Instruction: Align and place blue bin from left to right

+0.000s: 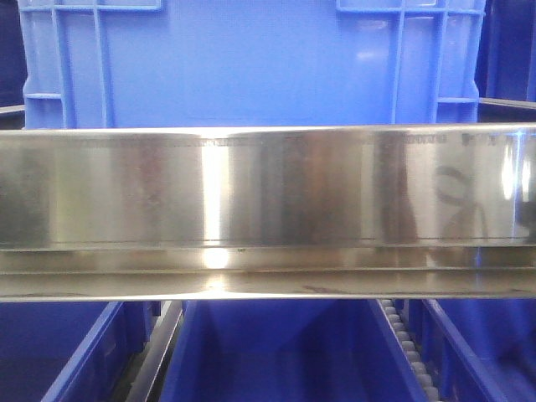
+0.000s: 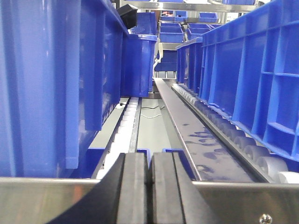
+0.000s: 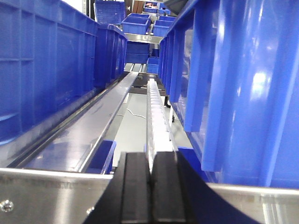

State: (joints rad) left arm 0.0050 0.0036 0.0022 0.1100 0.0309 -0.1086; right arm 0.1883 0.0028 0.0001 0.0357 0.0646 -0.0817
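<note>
The blue bin fills the middle of the front view, standing just behind a polished steel rail that crosses the whole frame. Its rim is cut off at the top, so what it holds cannot be told. A left neighbour crate and a right neighbour crate show as slivers beside it, two in all. Beneath the rail, three lower bins lie open-topped, showing only bare blue inner walls. The left gripper has its two dark fingers pressed flat against each other, pinching nothing. It sits in a lane between a near left wall and a right-hand bin row that rests on grey rollers. The right gripper is pressed together the same way, between a left-hand bin row and a near right wall, with one white roller track running away to the far end. Which of these walls belongs to the blue bin I cannot tell.
</note>
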